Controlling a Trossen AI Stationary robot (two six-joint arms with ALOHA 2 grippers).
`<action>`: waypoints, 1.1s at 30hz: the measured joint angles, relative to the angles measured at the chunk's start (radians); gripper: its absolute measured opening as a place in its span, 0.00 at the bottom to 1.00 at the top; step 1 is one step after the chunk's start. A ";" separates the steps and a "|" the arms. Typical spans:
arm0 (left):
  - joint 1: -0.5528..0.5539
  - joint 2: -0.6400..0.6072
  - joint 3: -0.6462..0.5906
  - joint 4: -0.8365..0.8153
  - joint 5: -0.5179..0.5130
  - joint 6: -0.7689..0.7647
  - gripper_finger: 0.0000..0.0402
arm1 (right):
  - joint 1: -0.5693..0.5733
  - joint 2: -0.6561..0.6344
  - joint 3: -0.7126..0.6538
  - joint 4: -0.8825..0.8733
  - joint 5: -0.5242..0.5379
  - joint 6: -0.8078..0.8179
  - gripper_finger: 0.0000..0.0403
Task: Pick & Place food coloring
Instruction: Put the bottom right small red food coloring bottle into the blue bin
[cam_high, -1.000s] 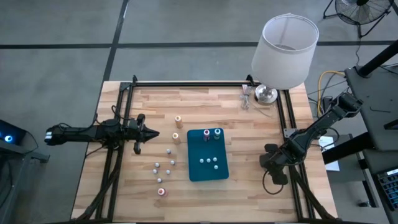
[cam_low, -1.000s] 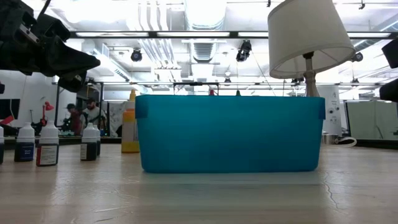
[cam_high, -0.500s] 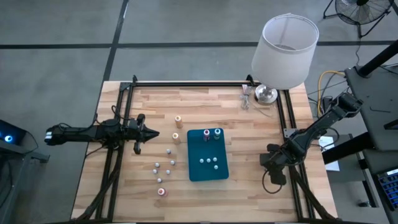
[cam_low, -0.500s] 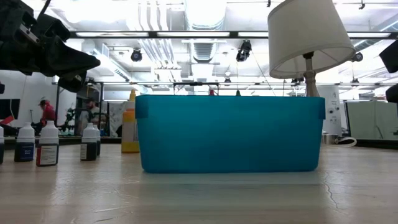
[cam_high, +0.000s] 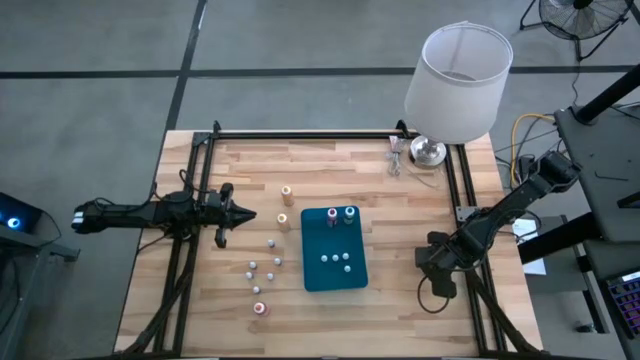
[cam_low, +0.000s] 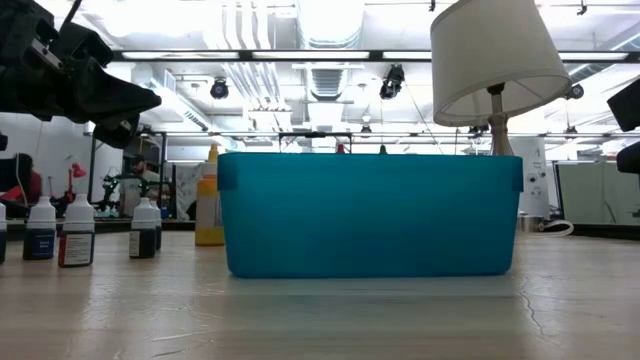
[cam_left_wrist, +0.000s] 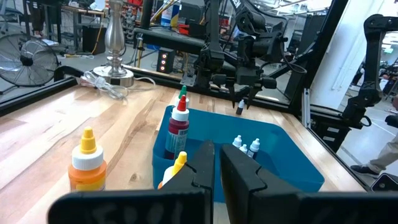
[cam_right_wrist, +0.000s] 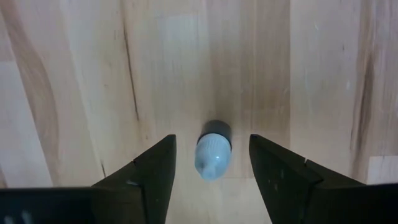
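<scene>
Right claw (cam_right_wrist: 211, 163), part open, hangs above a small bottle (cam_right_wrist: 213, 149) standing on the table (cam_right_wrist: 74, 74) right of the tray (cam_high: 334, 250). Descend centred, then close squarely.

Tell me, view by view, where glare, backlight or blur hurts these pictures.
Low view: bright ceiling lights backlight the tray and leave the left gripper a dark silhouette. Left wrist view: its own fingers are blurred, the bottles sharper. Right wrist view: soft, even light on one bottle. High view: the white lampshade is brightest.
</scene>
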 joint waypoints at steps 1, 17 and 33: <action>0.000 0.000 0.000 0.000 0.000 0.000 0.00 | 0.000 0.000 0.000 0.000 0.000 -0.002 0.46; 0.000 0.000 0.000 0.000 0.000 0.000 0.00 | 0.000 -0.001 0.001 0.003 0.004 -0.030 0.13; 0.000 0.000 0.000 0.000 0.000 0.000 0.00 | -0.027 -0.011 0.116 -0.032 -0.004 -0.111 0.14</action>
